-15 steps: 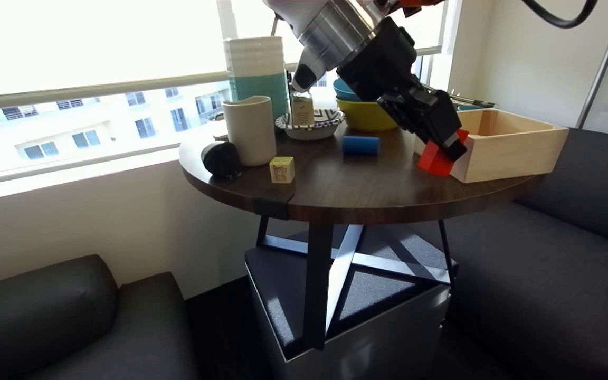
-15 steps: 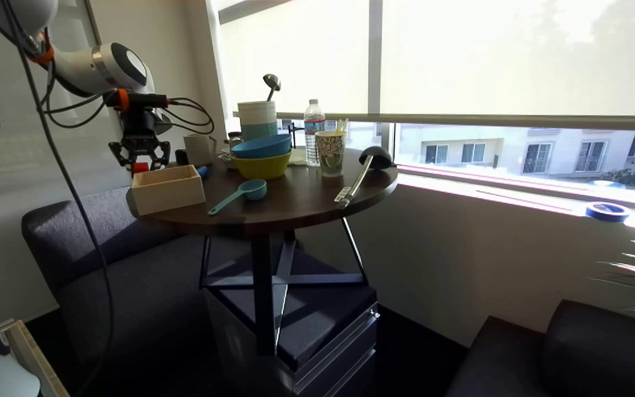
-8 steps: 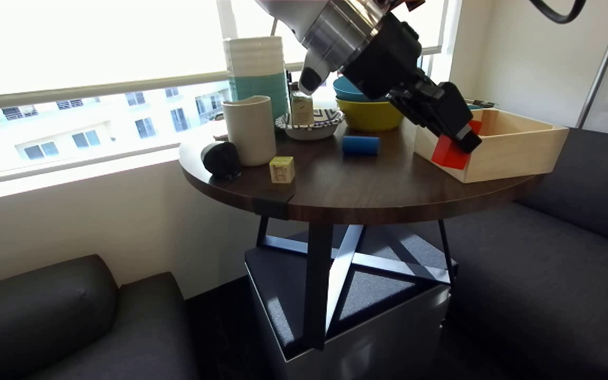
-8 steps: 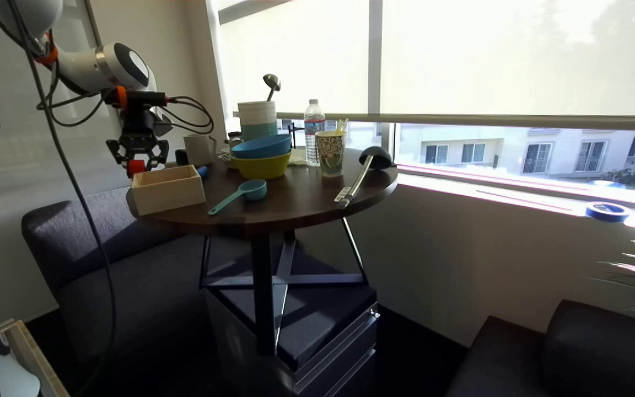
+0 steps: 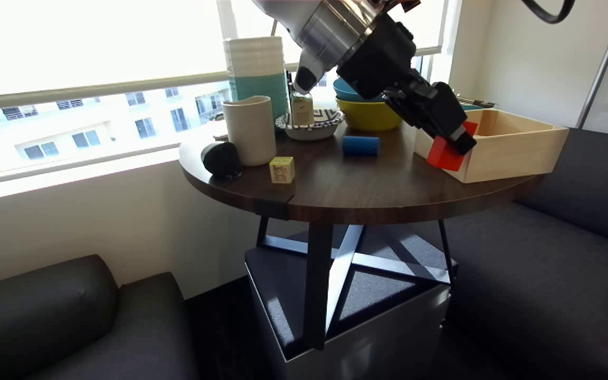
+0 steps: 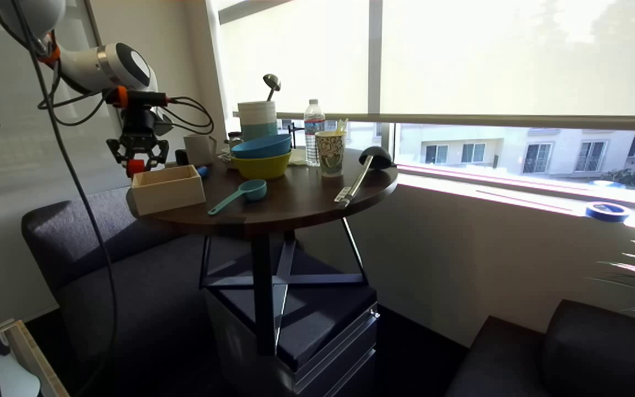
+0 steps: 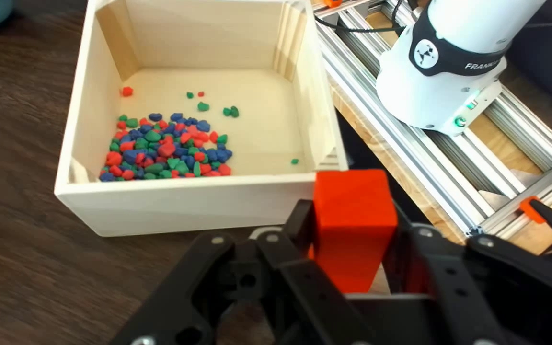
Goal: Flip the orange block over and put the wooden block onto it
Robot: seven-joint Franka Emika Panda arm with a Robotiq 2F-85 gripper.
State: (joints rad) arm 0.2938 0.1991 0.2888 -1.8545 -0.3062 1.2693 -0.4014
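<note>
Currently your claw [image 7: 350,232] pinches the orange block [image 5: 444,155] tilted; probably light, stiff. Grip the wooden block [image 5: 282,170], near the edge of the table [image 5: 357,184], by opposite sides.

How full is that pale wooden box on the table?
Partly full. In the wrist view, small red, blue and green pebble-like pieces lie inside the pale wooden box, mostly gathered toward one side.
</note>
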